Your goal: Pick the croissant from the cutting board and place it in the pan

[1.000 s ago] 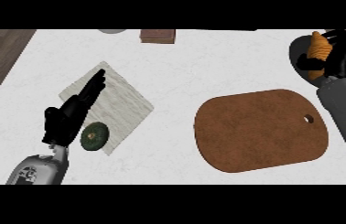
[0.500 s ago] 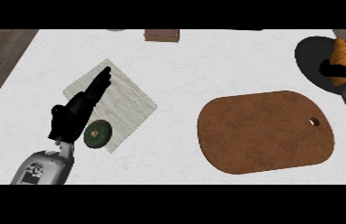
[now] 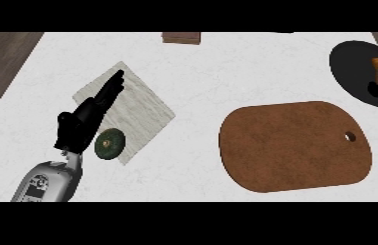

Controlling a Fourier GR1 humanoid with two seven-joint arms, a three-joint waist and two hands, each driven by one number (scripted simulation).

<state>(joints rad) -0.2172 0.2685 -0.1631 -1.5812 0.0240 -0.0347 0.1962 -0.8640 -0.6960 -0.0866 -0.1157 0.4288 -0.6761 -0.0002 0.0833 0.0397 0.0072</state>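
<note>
The brown wooden cutting board (image 3: 291, 146) lies bare at the lower right, its hanging hole towards the right. The black pan (image 3: 347, 64) is cut off by the right edge. Over the pan, a sliver of the orange croissant (image 3: 374, 65) shows at the picture's edge, with a dark part of my right hand (image 3: 372, 89) just below it, still holding it; most of that hand is out of view. My left hand (image 3: 81, 121) rests open at the left, fingers straight and pointing up over a pale mat.
A pale marbled mat (image 3: 136, 106) lies at the left under my left hand. A dark green round item (image 3: 109, 143) sits on the mat's lower corner. A small brown block (image 3: 181, 37) stands at the counter's far edge. Dark floor shows past the left edge.
My right hand has carried the croissant further right over the pan, and now it is almost out of view. The left hand has not moved.
</note>
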